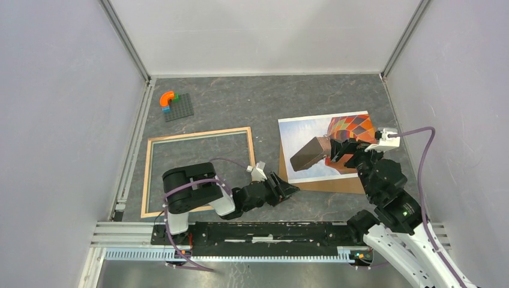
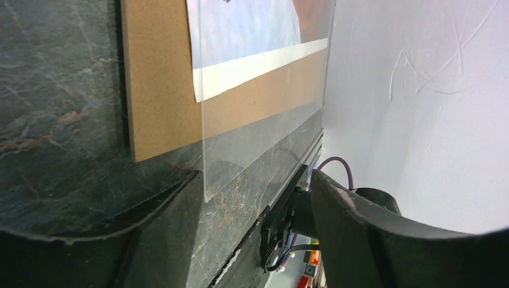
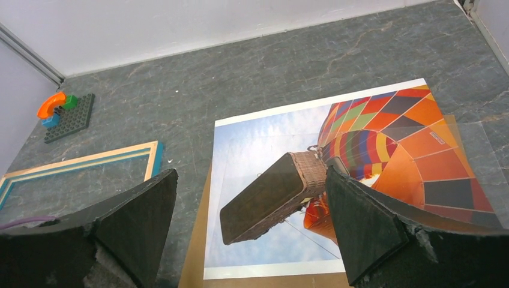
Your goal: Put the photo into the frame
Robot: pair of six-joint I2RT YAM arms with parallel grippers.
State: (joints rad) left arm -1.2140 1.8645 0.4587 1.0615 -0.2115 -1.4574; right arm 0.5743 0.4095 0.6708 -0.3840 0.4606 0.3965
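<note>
The photo (image 1: 303,135) with its orange balloon lies face up on the brown backing board (image 1: 327,185) at the right of the table. A clear pane (image 2: 264,138) lies over the photo and overhangs the board. The frame (image 1: 198,133), light wood, lies flat at the left with no pane in it. My left gripper (image 1: 293,191) is open and low at the board's near left corner; the pane's corner sits just ahead of its jaws (image 2: 257,180). My right gripper (image 1: 336,147) is open and empty above the photo (image 3: 264,138), over the basket.
A grey brick baseplate with an orange arch piece (image 1: 175,105) sits at the back left. The aluminium rail (image 1: 270,231) runs along the near edge. White walls close the back and sides. The frame's corner shows blue inside (image 3: 153,162).
</note>
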